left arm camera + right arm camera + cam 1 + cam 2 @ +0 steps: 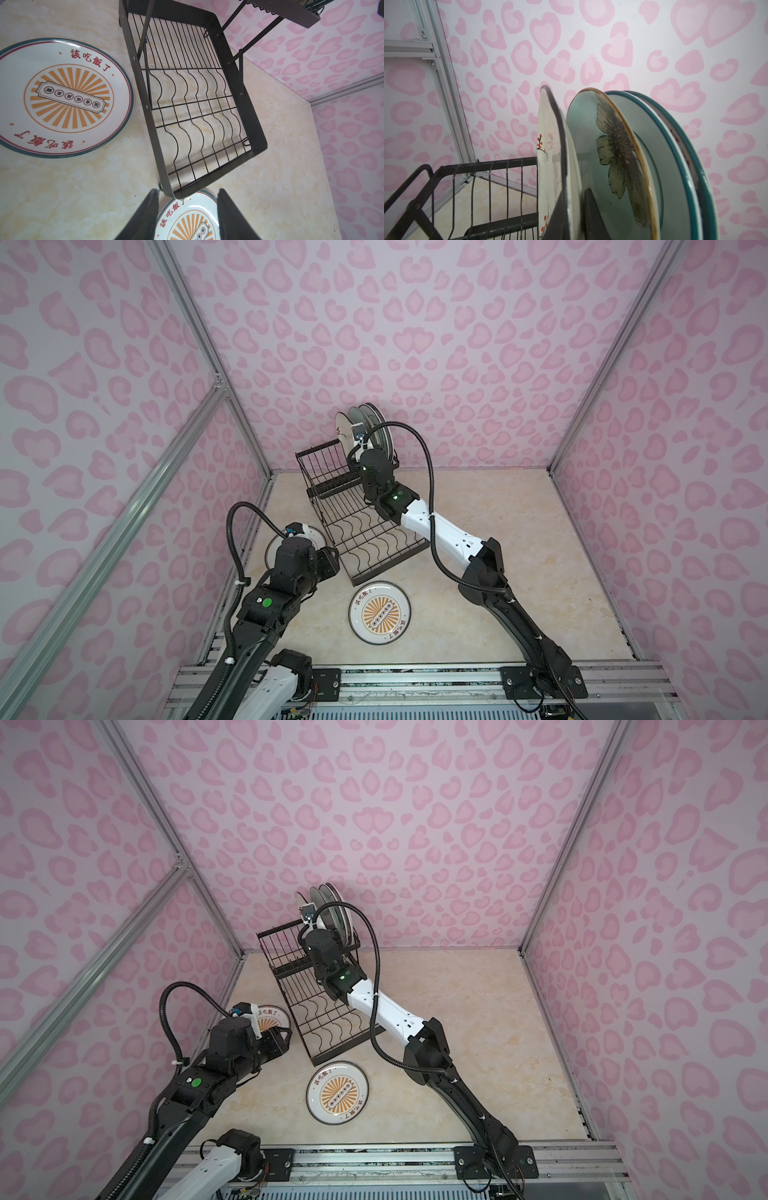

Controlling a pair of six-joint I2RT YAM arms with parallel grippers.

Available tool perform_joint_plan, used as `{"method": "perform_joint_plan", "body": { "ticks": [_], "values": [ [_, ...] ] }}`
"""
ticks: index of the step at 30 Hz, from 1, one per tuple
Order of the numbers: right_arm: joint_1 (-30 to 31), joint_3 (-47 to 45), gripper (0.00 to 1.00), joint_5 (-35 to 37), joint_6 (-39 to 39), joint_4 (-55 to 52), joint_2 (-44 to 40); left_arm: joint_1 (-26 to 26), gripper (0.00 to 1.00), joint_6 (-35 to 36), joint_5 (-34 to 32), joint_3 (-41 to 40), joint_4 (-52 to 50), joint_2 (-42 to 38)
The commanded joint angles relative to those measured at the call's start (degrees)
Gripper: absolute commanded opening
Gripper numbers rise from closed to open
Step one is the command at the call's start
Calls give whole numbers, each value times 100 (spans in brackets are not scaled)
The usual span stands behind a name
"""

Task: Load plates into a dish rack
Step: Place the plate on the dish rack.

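The black wire dish rack [390, 565] [345, 1048] [250, 116] [500, 226] stands mid-table. Upright in its raised tier are a cream floral-sprig plate [343, 429] [548, 166], a pale blue-green flower plate [587, 135] and teal-rimmed plates [664, 155] behind. My right gripper [360, 448] [311, 923] [575, 207] is shut on the cream plate's rim, one finger on each face. One sunburst plate [380, 612] [337, 1092] [62, 97] lies flat before the rack. Another sunburst plate [272, 1017] [187, 220] lies left of the rack, under my open left gripper [332, 560] [280, 1040] [188, 191].
The rack's lower tray with wavy dividers holds nothing. Pink patterned walls close the cell on three sides, with aluminium frame posts [232, 414] at the left corner. A metal rail [415, 680] runs along the table's near edge. Bare marble tabletop [519, 551] lies right of the rack.
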Motion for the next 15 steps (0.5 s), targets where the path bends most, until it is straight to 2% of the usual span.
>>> {"method": "perform_joint_plan", "body": {
  "ticks": [1, 15],
  "values": [
    [9, 36, 17, 6, -58, 229, 56, 7, 48, 69, -73, 61, -48, -14],
    [1, 20, 35, 23, -82, 255, -7, 0, 50, 75, -106, 70, -61, -40]
  ]
}}
